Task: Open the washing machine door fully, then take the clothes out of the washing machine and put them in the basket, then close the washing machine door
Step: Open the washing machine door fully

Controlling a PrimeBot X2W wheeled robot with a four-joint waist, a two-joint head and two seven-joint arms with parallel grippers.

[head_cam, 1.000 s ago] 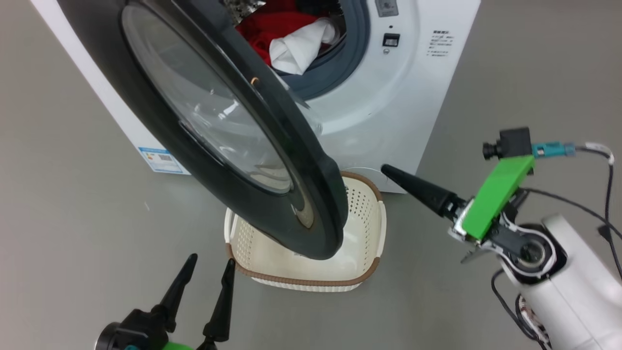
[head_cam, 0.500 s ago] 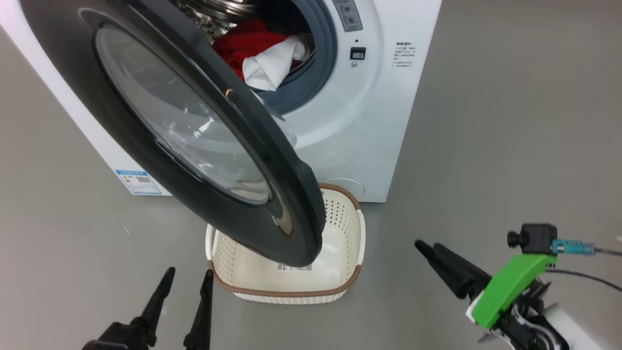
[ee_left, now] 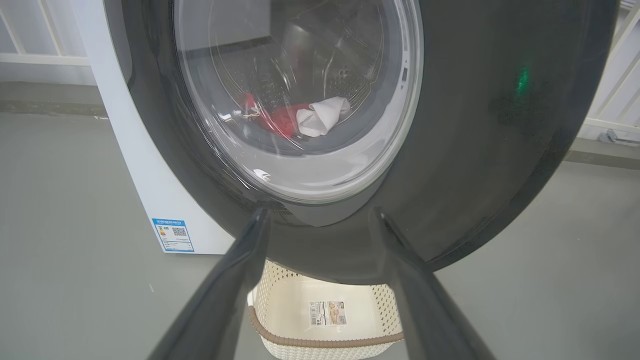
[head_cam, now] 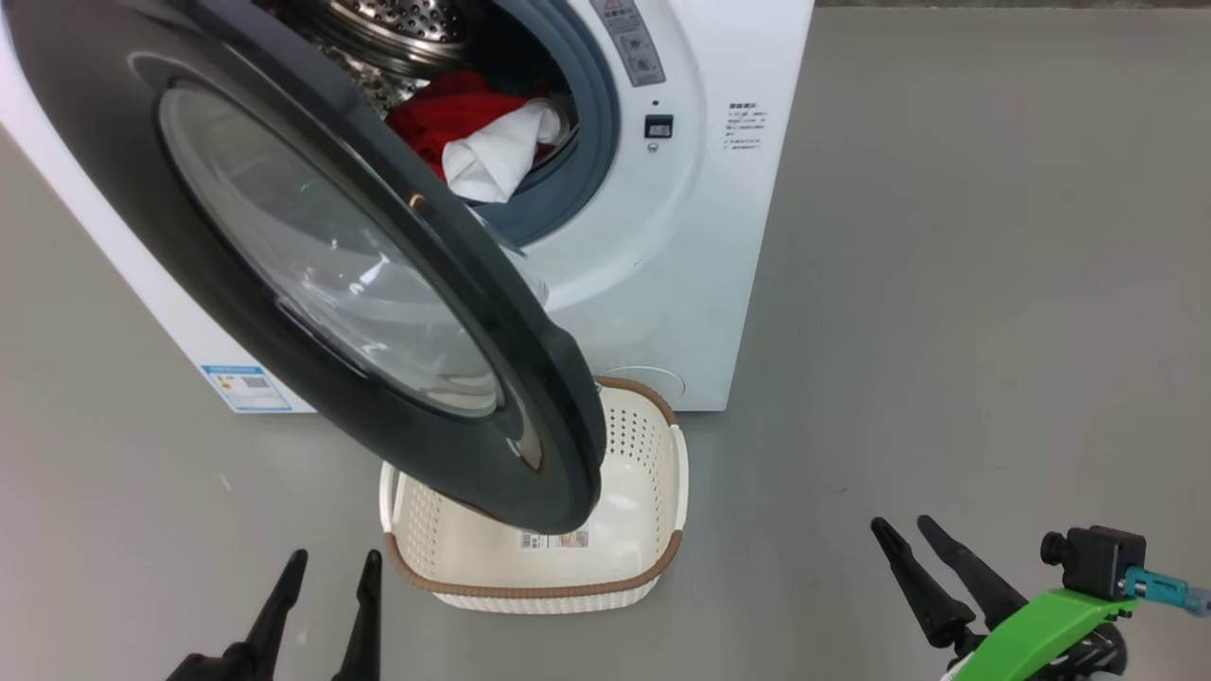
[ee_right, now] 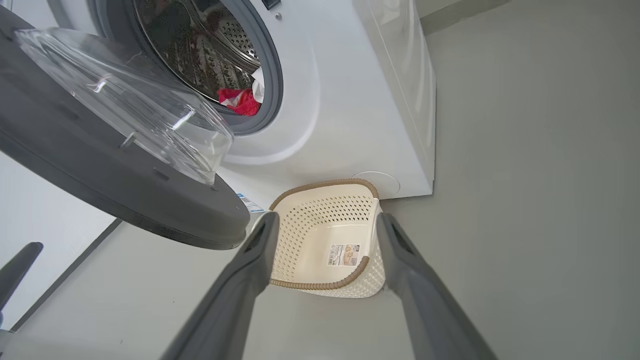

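While the washing machine door (head_cam: pixel 312 255) stood swung out from the front of the washing machine (head_cam: pixel 662 284), its glossy black rim hung over the left part of the basket (head_cam: pixel 530 592). The basket sat on the grey floor (head_cam: pixel 946 284) just in front of the machine, and a sticker (head_cam: pixel 553 540) showed on its bare bottom. The clothes (head_cam: pixel 473 142) lay in the steel drum (head_cam: pixel 407 19), a red garment with a white cloth bunched against it at the mouth, beside the grey gasket (head_cam: pixel 587 142). The left gripper (head_cam: pixel 336 556) hovered low to the left of the basket. Its two dark fingers were spread wide with nothing between them, and they pointed up toward the door's rim. The right gripper (head_cam: pixel 899 520) hung to the basket's right, well apart from it, its fingers likewise wide apart and empty.
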